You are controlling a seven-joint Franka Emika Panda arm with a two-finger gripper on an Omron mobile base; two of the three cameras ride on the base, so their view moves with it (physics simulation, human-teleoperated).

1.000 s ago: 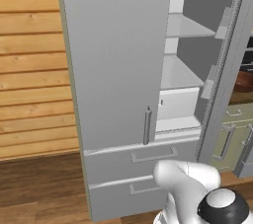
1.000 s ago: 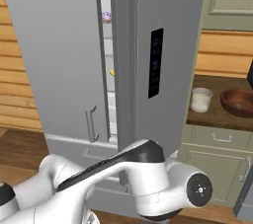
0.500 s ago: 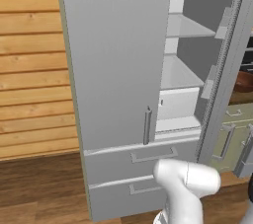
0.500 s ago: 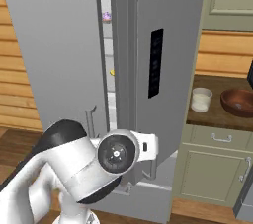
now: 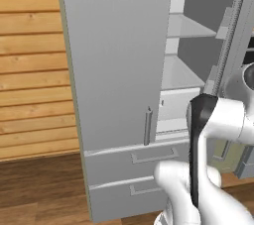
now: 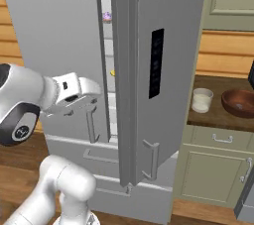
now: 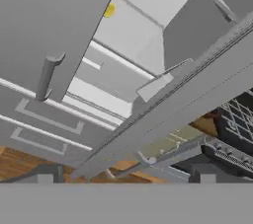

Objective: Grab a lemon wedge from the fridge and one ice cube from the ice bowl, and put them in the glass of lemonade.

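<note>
The grey fridge (image 5: 114, 45) has its left door shut and its right door (image 6: 168, 26) swung open, showing white shelves. The tiny yellow lemon wedge (image 6: 112, 73) lies on a middle shelf just inside the gap, and the hand view has the lemon wedge (image 7: 109, 10) far off at upper left. My gripper (image 6: 80, 106) hangs open and empty in front of the left door's handle (image 6: 91, 126), outside the wedge's shelf. The glass of lemonade (image 6: 201, 100) and the reddish-brown ice bowl (image 6: 239, 102) stand on the counter to the right.
A pink cupcake (image 6: 106, 17) sits on an upper fridge shelf. The open door's edge (image 7: 163, 114) runs diagonally across the hand view. Two drawers (image 5: 149, 157) lie under the doors. Beige-green cabinets (image 6: 213, 169) carry the counter. A wire rack (image 7: 237, 119) shows at far right.
The arm has swung up from low in front of the drawers, and the hand now stands by the left door's handle. The jaws have widened a little.
</note>
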